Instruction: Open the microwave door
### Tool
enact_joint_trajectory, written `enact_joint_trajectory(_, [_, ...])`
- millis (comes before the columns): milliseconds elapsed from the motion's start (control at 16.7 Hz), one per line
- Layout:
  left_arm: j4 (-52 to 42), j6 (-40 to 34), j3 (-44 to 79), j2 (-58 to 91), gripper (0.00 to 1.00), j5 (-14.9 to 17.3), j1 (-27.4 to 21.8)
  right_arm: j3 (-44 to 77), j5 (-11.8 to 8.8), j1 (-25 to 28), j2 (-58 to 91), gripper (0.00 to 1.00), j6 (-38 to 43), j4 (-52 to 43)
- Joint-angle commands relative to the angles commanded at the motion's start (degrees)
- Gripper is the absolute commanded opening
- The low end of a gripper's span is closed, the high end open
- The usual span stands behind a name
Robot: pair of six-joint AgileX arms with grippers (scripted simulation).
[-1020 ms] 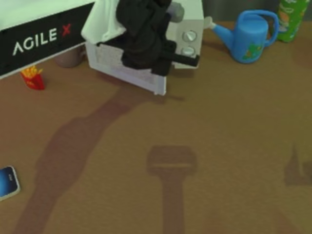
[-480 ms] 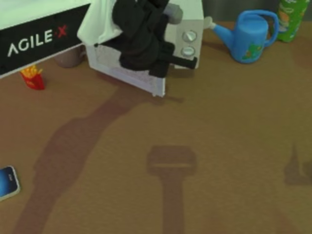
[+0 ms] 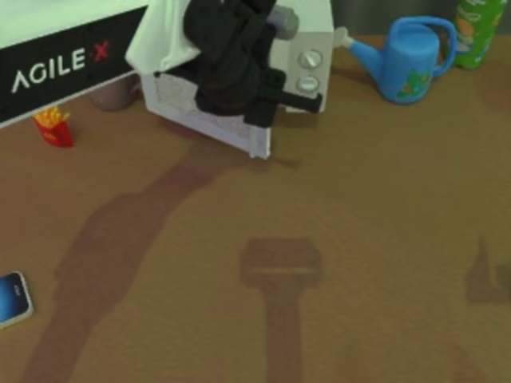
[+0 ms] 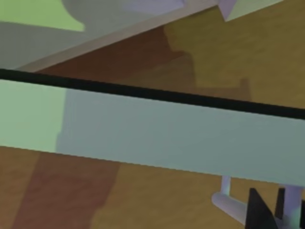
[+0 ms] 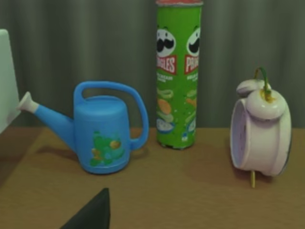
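Top view: our left gripper [image 3: 275, 96] sits at the microwave door [image 3: 209, 118], finger state not discernible. Door is swung partly outward from the microwave [image 3: 307, 44] at the table's [image 3: 319, 239] far edge. Right arm out of sight.

The top view is taken from above, angled down over the worktop [image 3: 319, 239], so most of the brown surface is covered, with the microwave [image 3: 307, 36] pushed up near the far edge. The left wrist view is jammed in really close: the frame is mostly filled by a pale panel edge [image 4: 181, 138], with only strips of worktop [image 4: 228, 43] seen around it. The right wrist view is set low and level, faced toward the grey curtain. The blue watering can [image 5: 102, 133] and green crisp tube [image 5: 177, 71] are caught there and also in the top view's far right corner, watering can [image 3: 407, 60] beside tube [image 3: 479, 28].
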Motion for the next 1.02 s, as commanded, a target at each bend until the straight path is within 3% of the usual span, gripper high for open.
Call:
enact_joint_trajectory(600, [0.00,0.00,0.00,0.00,0.00,0.00,0.00,0.00,0.00,0.00,0.00,1.00,0.00,0.00])
enact_joint_trajectory(1020, [1.80,4.76,-4.29,-3.41,0.00,2.85,1.16,0.00,0.00,0.00,0.00,1.00,0.00,0.00])
